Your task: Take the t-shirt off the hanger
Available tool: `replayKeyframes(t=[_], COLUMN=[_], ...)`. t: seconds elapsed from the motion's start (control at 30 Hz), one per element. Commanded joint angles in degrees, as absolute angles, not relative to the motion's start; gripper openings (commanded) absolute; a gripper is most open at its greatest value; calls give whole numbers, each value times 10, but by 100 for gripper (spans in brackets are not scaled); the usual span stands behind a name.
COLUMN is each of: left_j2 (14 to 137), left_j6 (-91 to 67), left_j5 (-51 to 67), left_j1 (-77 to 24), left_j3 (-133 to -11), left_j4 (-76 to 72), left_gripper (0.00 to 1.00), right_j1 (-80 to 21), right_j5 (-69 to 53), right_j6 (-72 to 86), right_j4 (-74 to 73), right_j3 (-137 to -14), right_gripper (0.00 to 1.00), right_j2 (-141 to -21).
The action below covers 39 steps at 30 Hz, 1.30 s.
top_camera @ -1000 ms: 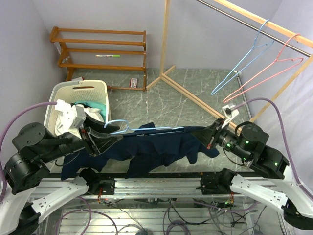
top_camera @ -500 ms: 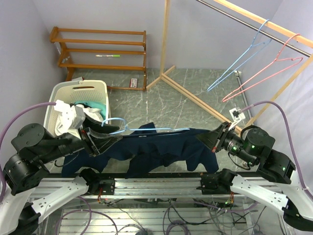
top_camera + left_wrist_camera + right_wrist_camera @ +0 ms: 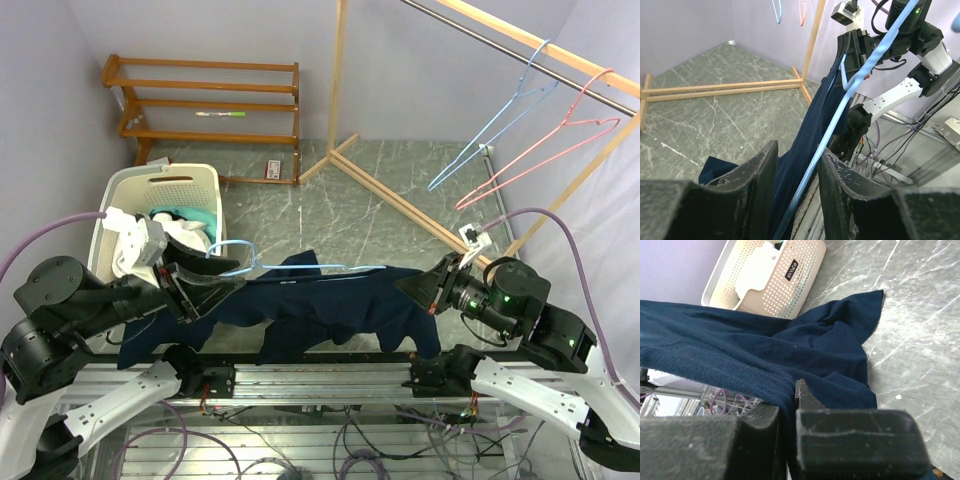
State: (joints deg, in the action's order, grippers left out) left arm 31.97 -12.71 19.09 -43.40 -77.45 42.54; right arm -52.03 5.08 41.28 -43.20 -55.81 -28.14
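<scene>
A navy t-shirt (image 3: 320, 310) hangs stretched between my two grippers above the table's near edge. A light blue hanger (image 3: 300, 267) runs through it, with its hook at the left end. My left gripper (image 3: 205, 285) is closed around the hanger's bar (image 3: 850, 95) and a fold of the shirt (image 3: 810, 130); the bar passes between the fingers (image 3: 797, 165). My right gripper (image 3: 412, 285) is shut on the shirt's right end, with cloth (image 3: 740, 355) pinched between the jaws (image 3: 787, 405). A sleeve droops below it.
A white laundry basket (image 3: 125, 205) holding clothes stands at the left and also shows in the right wrist view (image 3: 785, 285). A wooden shelf rack (image 3: 210, 100) is at the back. A wooden clothes-rail frame (image 3: 337, 90) stands on the right, carrying a blue hanger (image 3: 500, 120) and a pink hanger (image 3: 560, 140).
My right gripper has moved down a little with the shirt's end still in it. My left arm has eased slightly left and down. The hangers on the rail have swung a little.
</scene>
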Motion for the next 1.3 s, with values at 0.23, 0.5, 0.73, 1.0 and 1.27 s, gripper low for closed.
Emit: replayKeyframes(t=[0.23, 0.5, 0.73, 1.0, 1.27], left_j2=[268, 287, 342, 373, 339], left_j6=[-116, -118, -123, -136, -188], left_j5=[131, 179, 224, 244, 264], left_j1=[-433, -433, -433, -433, -433], left_j3=[-841, -808, -712, -606, -467], left_j4=[413, 412, 360, 261, 109], left_gripper=[7, 16, 49, 66, 75], right_j1=[-504, -504, -503, -503, -503], right_j5=[194, 41, -145, -375, -570], right_j6=[397, 314, 213, 89, -2], right_j4=[-572, -440, -403, -442, -505], right_j3=[-550, -545, -673, -805, -868], right_gripper=[0, 0, 0, 0, 0], right_j2=[-273, -269, -400, -488, -431])
